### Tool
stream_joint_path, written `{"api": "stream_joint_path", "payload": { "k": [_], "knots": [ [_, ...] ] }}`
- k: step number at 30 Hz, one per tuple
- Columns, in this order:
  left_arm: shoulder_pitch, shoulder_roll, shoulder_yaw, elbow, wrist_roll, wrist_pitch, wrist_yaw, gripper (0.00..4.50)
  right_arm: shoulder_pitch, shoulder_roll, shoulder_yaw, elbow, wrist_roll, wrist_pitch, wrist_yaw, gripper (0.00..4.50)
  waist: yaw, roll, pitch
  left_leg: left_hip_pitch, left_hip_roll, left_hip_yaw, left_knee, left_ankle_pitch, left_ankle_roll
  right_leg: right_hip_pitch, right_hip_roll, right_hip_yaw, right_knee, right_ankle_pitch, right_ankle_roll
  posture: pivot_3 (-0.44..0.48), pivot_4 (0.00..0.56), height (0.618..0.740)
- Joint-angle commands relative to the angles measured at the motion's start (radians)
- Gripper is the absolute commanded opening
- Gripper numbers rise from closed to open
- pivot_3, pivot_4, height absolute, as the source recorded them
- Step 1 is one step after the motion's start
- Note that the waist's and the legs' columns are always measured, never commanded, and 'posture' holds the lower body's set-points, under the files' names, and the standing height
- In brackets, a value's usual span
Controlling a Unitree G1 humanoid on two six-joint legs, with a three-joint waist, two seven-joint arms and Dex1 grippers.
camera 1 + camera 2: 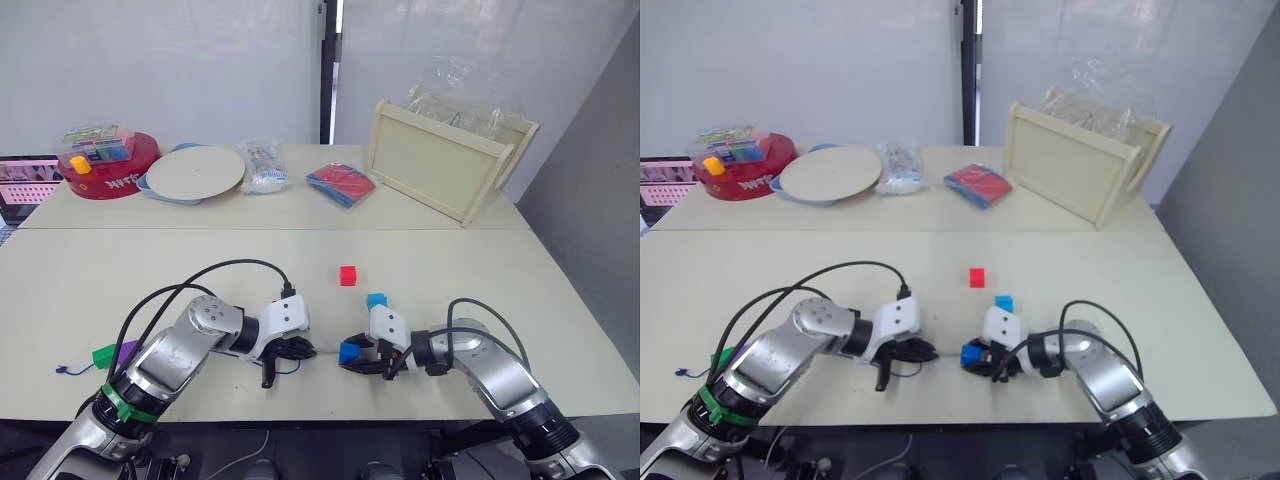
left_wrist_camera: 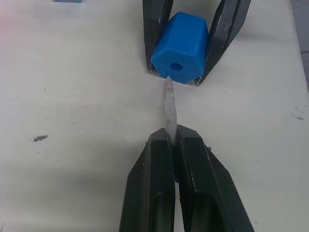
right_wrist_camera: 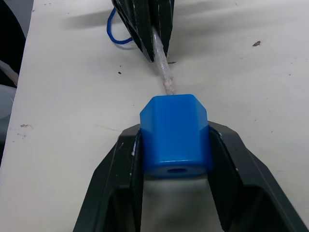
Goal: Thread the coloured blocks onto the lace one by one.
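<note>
My right gripper [image 1: 352, 358] is shut on the dark blue block [image 3: 175, 133], low over the table's front middle, with the hole facing my left gripper [image 1: 300, 350]. That gripper is shut on the lace's pale stiff tip [image 2: 169, 108], whose end touches the block's face just beside the hole [image 2: 177, 67]. The dark-blue lace [image 3: 116, 29] loops behind the left fingers. A knotted bit of cord [image 1: 62, 370] lies at the front left. The red block [image 1: 347, 275] and the light blue block [image 1: 376, 300] lie beyond the grippers. The green block [image 1: 104, 356] and the purple block [image 1: 126, 350] sit beside my left forearm.
On the far table stand a red round tub [image 1: 110, 165], a pale plate [image 1: 195, 172], a clear bag [image 1: 262, 166], a red-and-blue packet [image 1: 340, 183] and a tilted wooden tray [image 1: 445, 160]. Black cables arch over both forearms.
</note>
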Motion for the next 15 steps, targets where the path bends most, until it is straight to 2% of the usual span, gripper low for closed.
{"api": "stream_joint_path", "payload": {
  "k": [1,15],
  "knots": [
    [0.006,0.008,0.032,-0.049,-0.024,0.014,0.009,0.0,0.014,-0.02,0.019,0.016,-0.027,0.011,0.002,1.29,0.0,0.0,0.0,0.0,0.0,0.0,0.0,0.0,0.0,0.0,0.0,0.0,0.0,0.0,0.0,0.0,0.15,0.74],
    [0.023,-0.005,0.032,-0.07,-0.059,0.008,0.018,0.0,0.012,-0.024,0.026,0.005,-0.032,0.021,0.004,1.29,0.001,0.0,0.0,0.0,0.0,0.0,0.0,0.0,0.0,0.0,0.0,0.0,0.0,0.0,0.0,0.0,0.15,0.74]
  ]
}}
